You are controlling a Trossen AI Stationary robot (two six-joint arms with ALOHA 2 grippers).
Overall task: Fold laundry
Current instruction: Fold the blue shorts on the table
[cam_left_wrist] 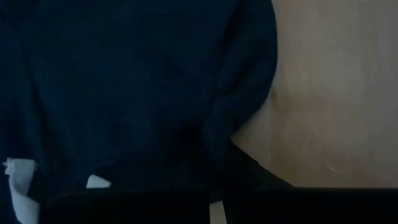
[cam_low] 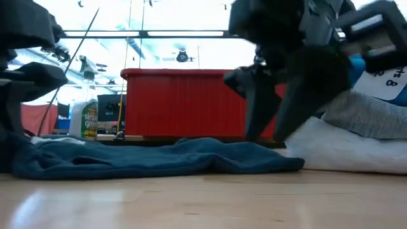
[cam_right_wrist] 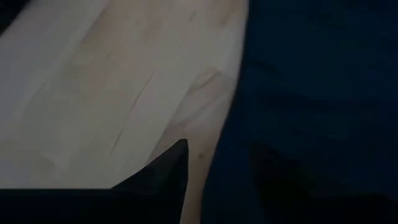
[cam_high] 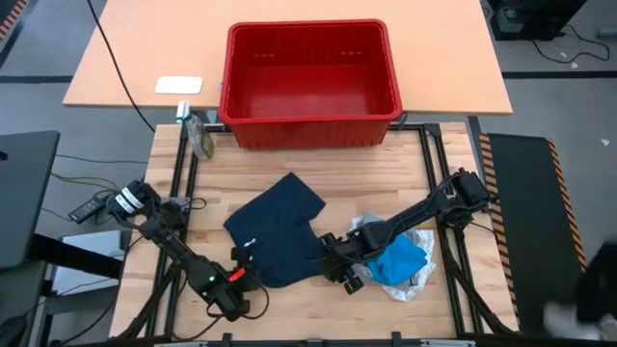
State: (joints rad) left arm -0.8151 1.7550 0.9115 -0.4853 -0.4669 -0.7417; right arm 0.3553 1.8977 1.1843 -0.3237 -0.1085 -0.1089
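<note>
The dark navy garment [cam_high: 280, 231] lies spread on the wooden table, and it is the low dark heap [cam_low: 159, 159] in the low view. My left gripper [cam_high: 241, 281] is shut at its near left corner, beside a white drawstring [cam_left_wrist: 18, 180]. My right gripper [cam_high: 339, 268] stands open at the garment's near right edge, with one finger [cam_right_wrist: 168, 171] over bare wood and the other [cam_right_wrist: 273, 180] over the cloth. To the right, under the right arm, a bright blue garment [cam_high: 400, 260] lies on a white and grey pile [cam_high: 419, 241]. My left gripper holds the navy garment at its near left corner, where a fold of cloth [cam_left_wrist: 217, 134] bunches up against the fingers; the gripper's own body hides the pinch itself. It comes slanting down from the near left. The garment lies on the table, slack. My right gripper: I cannot tell whether its fingers touch the cloth.
A red plastic basket [cam_high: 308, 125] stands at the table's far edge, with a spray bottle [cam_high: 200, 135] to its left. A white card [cam_high: 179, 85] lies on the farther table. Bare wood shows to the left of and near the navy garment.
</note>
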